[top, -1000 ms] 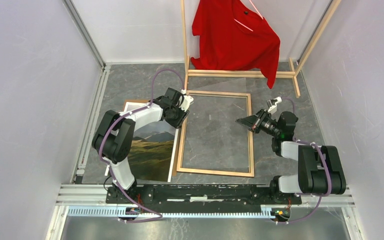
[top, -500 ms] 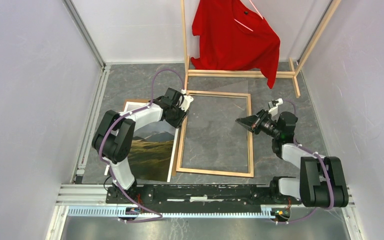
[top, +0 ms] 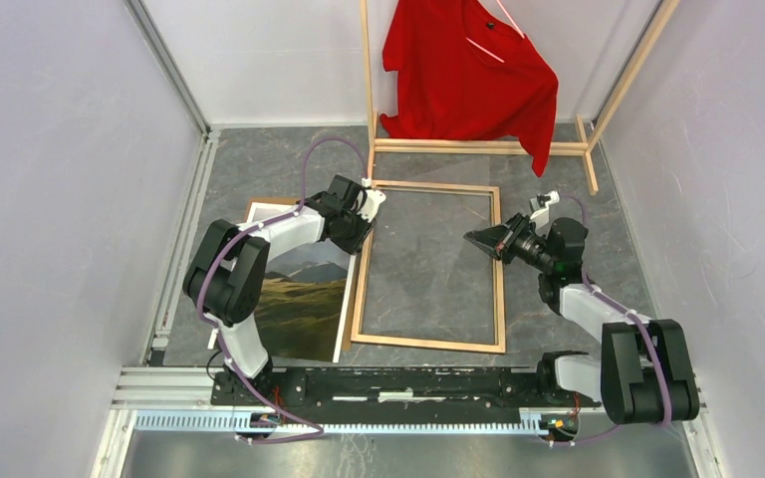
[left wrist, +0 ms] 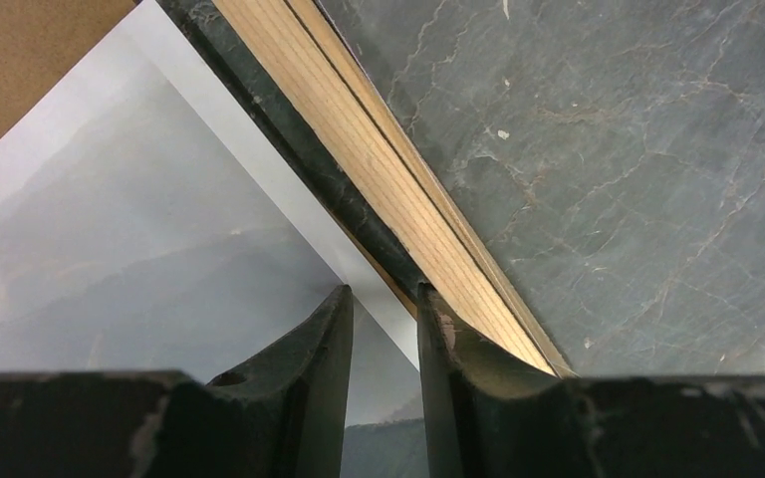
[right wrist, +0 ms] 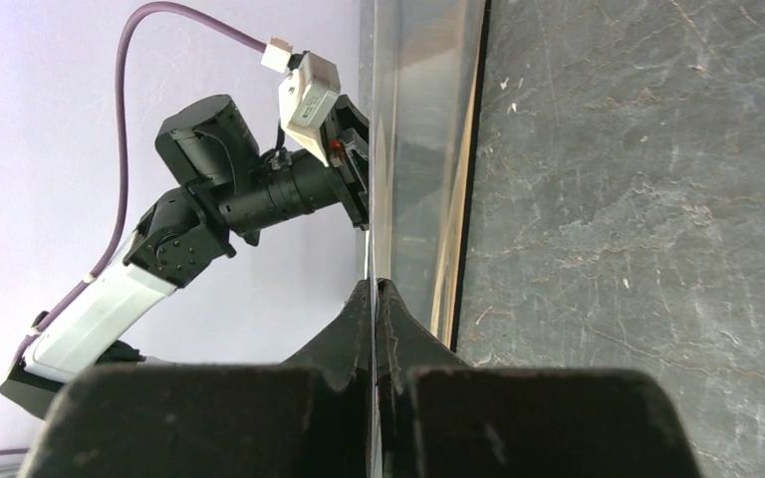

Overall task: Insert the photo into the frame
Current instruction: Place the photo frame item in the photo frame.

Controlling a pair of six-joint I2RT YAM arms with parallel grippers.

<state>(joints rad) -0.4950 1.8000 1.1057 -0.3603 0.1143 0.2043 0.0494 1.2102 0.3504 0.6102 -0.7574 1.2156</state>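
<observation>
So the left gripper (left wrist: 383, 299) has its jaws a crack apart over the photo (left wrist: 159, 249)'s white edge, can't tell if it's pinching. The photo lies flat just beside the frame (top: 428, 344), at its 9 o'clock. The right gripper (right wrist: 374, 289) is pinched tight on a clear sheet (right wrist: 418, 100).

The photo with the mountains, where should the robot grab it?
Grab the photo by its white right edge, next to the frame, coming down from above. It lies flat and paper-thin, so only an edge can be pinched. The left gripper sits right there, jaws partly open.
</observation>
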